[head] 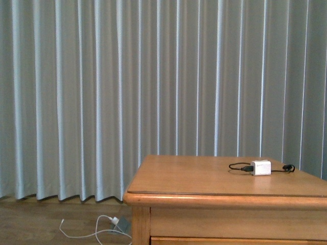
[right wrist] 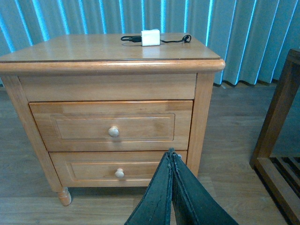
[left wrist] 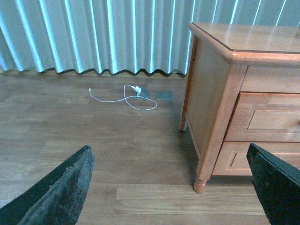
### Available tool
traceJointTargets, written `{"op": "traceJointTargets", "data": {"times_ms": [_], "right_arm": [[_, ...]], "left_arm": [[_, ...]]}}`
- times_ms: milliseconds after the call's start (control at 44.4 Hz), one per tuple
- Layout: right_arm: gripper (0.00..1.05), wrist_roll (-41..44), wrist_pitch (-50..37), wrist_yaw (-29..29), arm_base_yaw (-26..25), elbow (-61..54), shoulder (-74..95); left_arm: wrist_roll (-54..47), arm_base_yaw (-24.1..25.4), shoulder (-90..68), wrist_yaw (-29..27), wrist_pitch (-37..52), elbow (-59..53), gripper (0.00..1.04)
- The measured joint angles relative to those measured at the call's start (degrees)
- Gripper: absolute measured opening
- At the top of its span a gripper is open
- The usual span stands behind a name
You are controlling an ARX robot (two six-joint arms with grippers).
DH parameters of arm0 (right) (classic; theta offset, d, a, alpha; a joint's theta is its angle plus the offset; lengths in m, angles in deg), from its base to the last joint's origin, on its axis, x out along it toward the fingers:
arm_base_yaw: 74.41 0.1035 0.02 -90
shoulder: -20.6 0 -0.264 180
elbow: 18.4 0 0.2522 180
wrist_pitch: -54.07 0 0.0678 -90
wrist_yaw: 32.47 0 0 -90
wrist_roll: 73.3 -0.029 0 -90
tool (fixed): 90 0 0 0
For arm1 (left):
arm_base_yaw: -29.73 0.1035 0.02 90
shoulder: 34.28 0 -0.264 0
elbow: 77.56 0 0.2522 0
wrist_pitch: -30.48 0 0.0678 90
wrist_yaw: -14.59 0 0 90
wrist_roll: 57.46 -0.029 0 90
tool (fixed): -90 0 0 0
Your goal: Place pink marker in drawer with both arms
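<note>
The charger block (right wrist: 150,37) rests on the cabinet top (right wrist: 93,49), toward its rear. The drawer (right wrist: 111,125) sits above the lower drawer front (right wrist: 117,168).

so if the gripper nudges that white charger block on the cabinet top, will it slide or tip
The white charger block looks squat and boxy, so it would probably slide rather than tip. The cabinet top is smooth and glossy, so it likely offers little grip. Its thin black cable lies in loose curves, so it is probably floppy and would trail along behind.

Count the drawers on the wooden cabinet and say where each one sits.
2. The drawer at the top, shut, with a round pale knob; the lower drawer directly beneath it, also shut. No others show.
</note>
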Motion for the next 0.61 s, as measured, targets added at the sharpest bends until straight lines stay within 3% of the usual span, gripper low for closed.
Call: {"op": "traceJointTargets", "data": {"times_ms": [68, 113, 540, 608], "right_arm": [[0.02, 0.0, 0.0, 0.0, 0.0, 0.0, 0.0], [0.08, 0.1, 0.0, 0.0, 0.0, 0.0, 0.0], [0.96, 0.1, 0.0, 0.0, 0.0, 0.0, 0.0], [0.96, 0.0, 0.0, 0.0, 0.0, 0.0, 0.0]], "left_arm": [[0.0, 0.0, 0.0, 0.0, 0.0, 0.0, 0.99], [0.0, 0.0, 0.0, 0.0, 0.0, 0.0, 0.99], [0.0, 0.0, 0.0, 0.0, 0.0, 0.0, 0.99], [0.0, 0.0, 0.0, 0.0, 0.0, 0.0, 0.99]]}}
